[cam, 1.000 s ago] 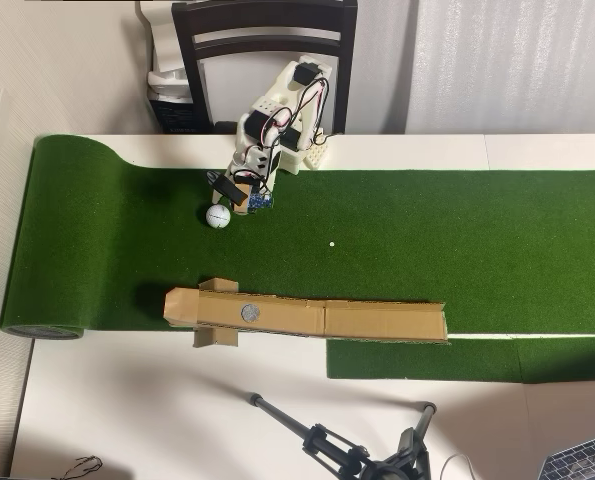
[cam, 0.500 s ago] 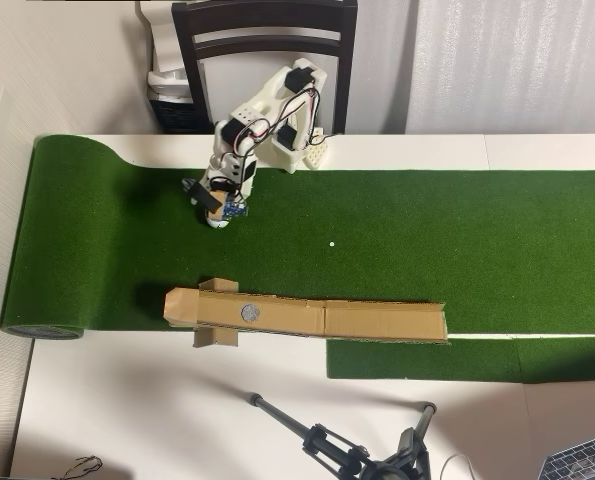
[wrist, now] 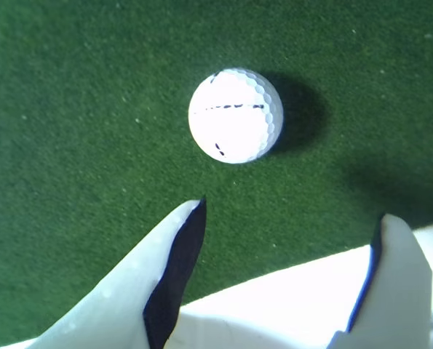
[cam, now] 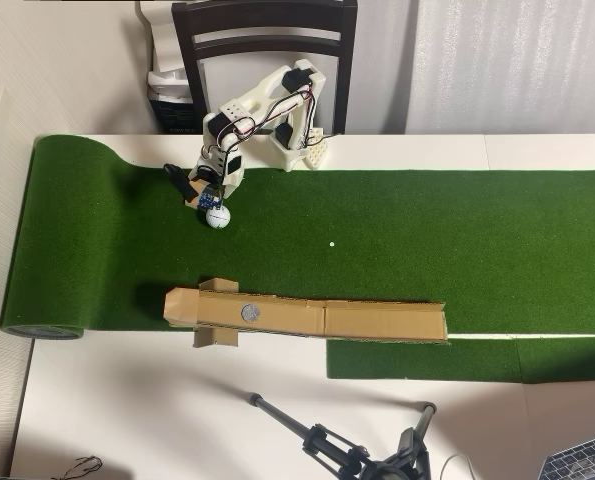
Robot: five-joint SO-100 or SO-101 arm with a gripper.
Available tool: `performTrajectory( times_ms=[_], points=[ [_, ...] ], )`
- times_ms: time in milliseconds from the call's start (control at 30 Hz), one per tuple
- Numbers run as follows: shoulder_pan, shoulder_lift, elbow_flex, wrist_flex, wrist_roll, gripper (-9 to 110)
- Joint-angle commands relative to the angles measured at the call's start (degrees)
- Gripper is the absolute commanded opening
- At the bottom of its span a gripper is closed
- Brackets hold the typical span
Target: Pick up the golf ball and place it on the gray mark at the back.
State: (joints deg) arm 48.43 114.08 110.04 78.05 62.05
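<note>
Swung leftward off the golf ball [cam: 217, 216] since the earlier overhead frame, leaving it uncovered. Noted gripper [wrist: 292, 218] spread wide, clamped on nothing, fingertips short of the ball and not touching it in the wrist view. Found ball resting on the green turf [cam: 427, 250], just beside the gripper [cam: 185, 188]. Logged gray mark [cam: 249, 313] well apart from the ball, set in the cardboard strip [cam: 377, 322].

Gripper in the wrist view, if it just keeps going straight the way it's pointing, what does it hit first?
Most likely the golf ball: it sits ahead of the open gripper, slightly left of centre, with only green turf between. Depth is uncertain.
</note>
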Motion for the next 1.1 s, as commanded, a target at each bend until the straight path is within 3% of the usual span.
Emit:
performTrajectory(
  times_ms=[0, 300, 500, 1067],
  points=[
    [0.2, 0.8, -0.5, -0.5, 1.3, 38],
    [-5.4, 0.7, -0.6, -0.9, 5.3, 39],
    [-9.8, 0.6, -0.3, -5.0, 7.3, 46],
    [-11.0, 0.5, 7.6, -14.6, 6.8, 46]
  ],
)
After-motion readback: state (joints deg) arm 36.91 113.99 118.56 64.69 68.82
